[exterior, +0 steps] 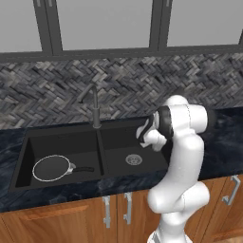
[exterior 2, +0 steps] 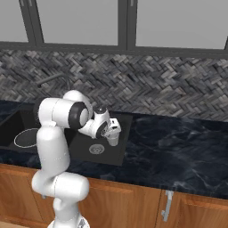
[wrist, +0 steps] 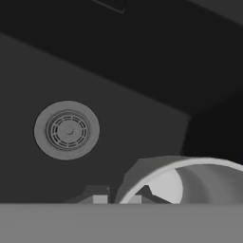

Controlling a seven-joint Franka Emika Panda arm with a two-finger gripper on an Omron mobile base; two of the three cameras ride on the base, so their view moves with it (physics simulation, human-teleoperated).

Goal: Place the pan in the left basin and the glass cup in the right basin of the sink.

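Note:
The pan (exterior: 53, 167) lies flat in the left basin (exterior: 57, 144) of the sink, its black handle pointing right toward the divider. Its rim also shows past the arm (exterior 2: 26, 138). My gripper (exterior 2: 113, 135) hangs over the right basin (exterior 2: 83, 143), shut on the rim of the glass cup (exterior 2: 113, 141), which hangs upright below the hand. In the hand view the cup's pale rim (wrist: 190, 178) curves just right of my gripper (wrist: 117, 198), with the basin's silver drain (wrist: 67, 130) below on the dark floor (wrist: 123, 104).
A dark slim faucet (exterior: 95, 108) stands behind the divider. Dark marble counter (exterior 2: 178, 151) runs to the right of the sink. The herringbone backsplash (exterior: 123, 85) and windows rise behind it. Wooden cabinet fronts (exterior: 80, 218) lie below.

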